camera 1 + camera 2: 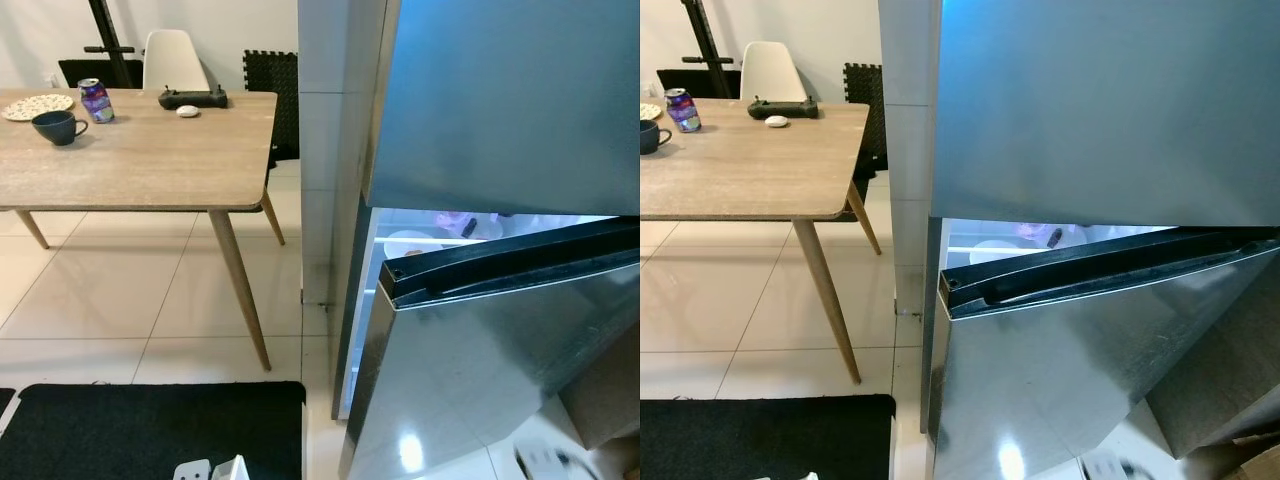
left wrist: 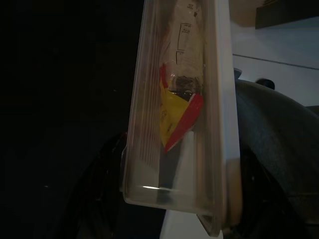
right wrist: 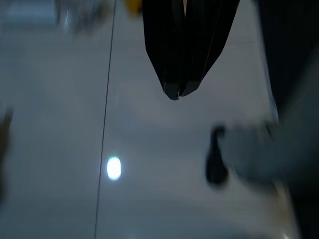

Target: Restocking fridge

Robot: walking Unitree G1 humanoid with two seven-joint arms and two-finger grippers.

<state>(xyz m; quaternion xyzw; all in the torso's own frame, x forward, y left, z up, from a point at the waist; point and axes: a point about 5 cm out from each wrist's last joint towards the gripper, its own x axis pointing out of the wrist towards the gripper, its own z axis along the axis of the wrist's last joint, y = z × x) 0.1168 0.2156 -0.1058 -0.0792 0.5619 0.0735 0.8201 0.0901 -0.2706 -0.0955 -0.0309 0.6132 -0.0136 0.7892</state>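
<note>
Fridge [image 1: 500, 110] ahead, lower door [image 1: 1090, 340] ajar, interior lit. My left pincer [image 2: 174, 199] clamped on clear plastic container [image 2: 179, 114]. My right pincer [image 3: 178, 92] together, above floor. Table [image 1: 140, 150] left.

a wooden table [image 1: 150, 160] stands on the pale tiled floor [image 1: 110, 300]. near the tabletop's far left corner sit a patterned plate [image 1: 38, 105], a dark mug [image 1: 58, 127] and a purple can [image 1: 96, 100]; a black controller [image 1: 192, 98] and a small white object [image 1: 187, 111] lie by the far edge. a black mat [image 1: 150, 430] covers the near floor.
</note>
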